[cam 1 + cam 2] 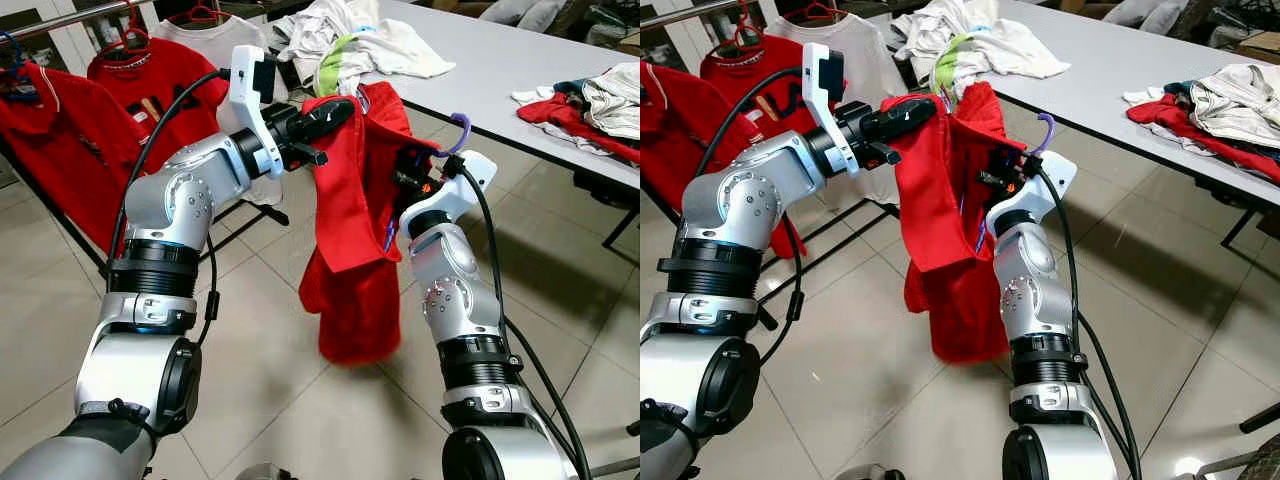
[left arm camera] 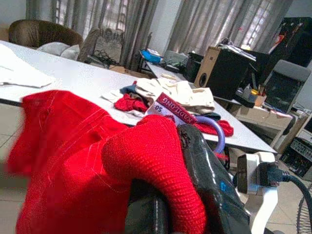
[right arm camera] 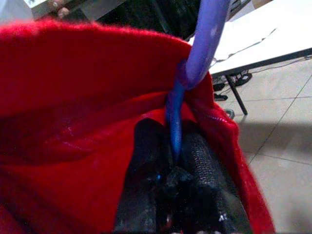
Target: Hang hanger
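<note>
Gripping the purple hanger (image 3: 207, 34) mid-frame, the right gripper (image 3: 170, 161) steadies it while the left gripper (image 1: 335, 115) pinches the red shirt (image 1: 350, 240) collar to keep it on.

Plain red shirt (image 1: 352, 240) with a ribbed red collar edge; its neck label (image 2: 170, 106) is red with white lettering. Hanger (image 3: 201, 53) is purple to blue-violet. Left gripper (image 1: 335, 113) and right gripper (image 3: 173, 161) have glossy black fingers; both arms are silver with black joints and white wrist housings. Red shirts (image 1: 60, 130) on red and blue hangers at the rack (image 1: 60, 20), one bearing a dark chest print; beside them a white shirt (image 1: 215, 40). Surface (image 1: 500, 60) is pale grey, carrying white, green-striped and red garments (image 1: 350, 45). Floor (image 1: 280, 400) is beige tile with darker grout lines.
</note>
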Available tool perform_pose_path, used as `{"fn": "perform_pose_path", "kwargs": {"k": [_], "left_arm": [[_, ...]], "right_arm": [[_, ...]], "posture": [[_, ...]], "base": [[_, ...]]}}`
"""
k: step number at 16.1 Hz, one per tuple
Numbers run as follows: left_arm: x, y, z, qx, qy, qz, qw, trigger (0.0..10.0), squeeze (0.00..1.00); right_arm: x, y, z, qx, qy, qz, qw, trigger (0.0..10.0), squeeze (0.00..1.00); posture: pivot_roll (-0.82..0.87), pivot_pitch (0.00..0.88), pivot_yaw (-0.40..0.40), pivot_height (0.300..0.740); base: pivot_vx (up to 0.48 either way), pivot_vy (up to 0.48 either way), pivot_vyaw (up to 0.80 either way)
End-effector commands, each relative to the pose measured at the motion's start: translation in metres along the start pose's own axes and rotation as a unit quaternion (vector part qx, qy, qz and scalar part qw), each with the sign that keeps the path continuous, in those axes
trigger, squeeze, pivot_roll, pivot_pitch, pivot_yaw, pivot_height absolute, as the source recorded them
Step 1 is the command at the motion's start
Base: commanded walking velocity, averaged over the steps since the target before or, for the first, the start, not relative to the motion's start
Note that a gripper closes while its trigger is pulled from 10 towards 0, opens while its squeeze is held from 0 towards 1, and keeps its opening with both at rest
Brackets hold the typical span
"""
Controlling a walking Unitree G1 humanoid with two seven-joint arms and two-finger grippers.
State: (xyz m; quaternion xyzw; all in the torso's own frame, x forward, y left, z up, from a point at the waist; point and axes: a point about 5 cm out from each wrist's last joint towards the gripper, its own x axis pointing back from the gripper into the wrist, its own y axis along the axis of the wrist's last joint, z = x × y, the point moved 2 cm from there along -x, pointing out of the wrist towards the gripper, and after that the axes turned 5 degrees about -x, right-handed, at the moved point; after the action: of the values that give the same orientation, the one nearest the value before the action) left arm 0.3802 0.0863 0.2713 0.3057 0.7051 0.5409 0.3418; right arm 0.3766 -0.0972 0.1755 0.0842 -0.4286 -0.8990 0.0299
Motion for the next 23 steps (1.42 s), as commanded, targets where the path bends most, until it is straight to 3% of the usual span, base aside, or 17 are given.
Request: {"fn": "perform_pose_path", "kwargs": {"k": [1,5,6,7,10,11,13,15,17,18,22,23], "left_arm": [[-0.001,0.013,-0.001,-0.020,0.000,-0.015,1.000,0.0,0.00],[-0.001,0.013,-0.001,-0.020,0.000,-0.015,1.000,0.0,0.00],[-0.005,-0.013,-0.013,-0.027,-0.019,0.031,0.999,0.0,0.00],[-0.002,-0.051,-0.041,-0.013,-0.083,0.102,0.991,0.0,0.00],[0.000,-0.065,-0.046,-0.018,-0.083,0.117,0.989,0.0,0.00],[0.000,-0.066,-0.046,-0.020,-0.080,0.116,0.990,0.0,0.00],[0.006,-0.063,-0.057,0.016,-0.075,0.088,0.993,0.0,0.00],[0.005,-0.058,-0.063,0.035,-0.084,0.073,0.993,0.0,0.00],[0.003,-0.047,-0.087,0.090,-0.139,0.042,0.985,0.0,0.00],[0.003,-0.045,-0.090,0.093,-0.146,0.040,0.984,0.0,0.00],[-0.005,-0.012,-0.072,0.114,-0.100,-0.035,0.988,0.0,0.00],[-0.006,-0.007,-0.063,0.092,-0.074,-0.033,0.992,0.0,0.00]], "right_arm": [[-0.002,0.006,0.010,-0.010,0.012,-0.013,1.000,0.0,0.00],[-0.002,0.006,0.010,-0.010,0.012,-0.013,1.000,0.0,0.00],[-0.007,0.016,0.004,-0.016,-0.007,-0.024,1.000,0.0,0.00],[-0.014,0.033,-0.008,-0.032,-0.044,-0.058,0.997,0.0,0.00],[-0.018,0.036,-0.008,-0.013,-0.036,-0.050,0.998,0.0,0.00],[-0.018,0.035,-0.008,-0.012,-0.035,-0.047,0.998,0.0,0.00],[-0.023,0.027,-0.010,0.014,-0.029,-0.028,0.999,0.0,0.00],[-0.024,0.023,-0.010,0.015,-0.031,-0.025,0.999,0.0,0.00],[-0.028,0.019,-0.010,0.006,-0.045,-0.028,0.999,0.0,0.00],[-0.029,0.020,-0.010,0.001,-0.048,-0.030,0.998,0.0,0.00],[-0.019,0.001,-0.014,0.037,-0.031,-0.003,0.999,0.0,0.00],[-0.013,-0.007,-0.019,0.042,-0.025,0.012,0.999,0.0,0.00]], "posture": [[-0.02,0.000,0.080,0.740],[-0.02,0.000,0.080,0.740],[-0.01,0.000,0.062,0.740],[-0.01,0.000,0.056,0.740],[-0.02,0.000,0.015,0.740],[-0.02,0.000,-0.004,0.740],[0.00,0.000,-0.067,0.740],[0.00,0.000,-0.075,0.740],[0.01,0.000,-0.077,0.740],[0.01,0.000,-0.076,0.740],[0.01,0.000,-0.046,0.740],[0.01,0.000,-0.040,0.740]], "base": [[0.000,0.000,0.00],[0.000,0.000,0.00],[0.000,0.000,0.00],[0.000,0.000,0.00],[0.000,0.000,0.00],[0.000,0.000,0.00],[0.000,0.000,0.00],[0.000,0.000,0.00],[0.000,0.000,0.00],[0.000,0.000,0.00],[0.000,0.000,0.00],[0.000,0.000,0.00]]}}
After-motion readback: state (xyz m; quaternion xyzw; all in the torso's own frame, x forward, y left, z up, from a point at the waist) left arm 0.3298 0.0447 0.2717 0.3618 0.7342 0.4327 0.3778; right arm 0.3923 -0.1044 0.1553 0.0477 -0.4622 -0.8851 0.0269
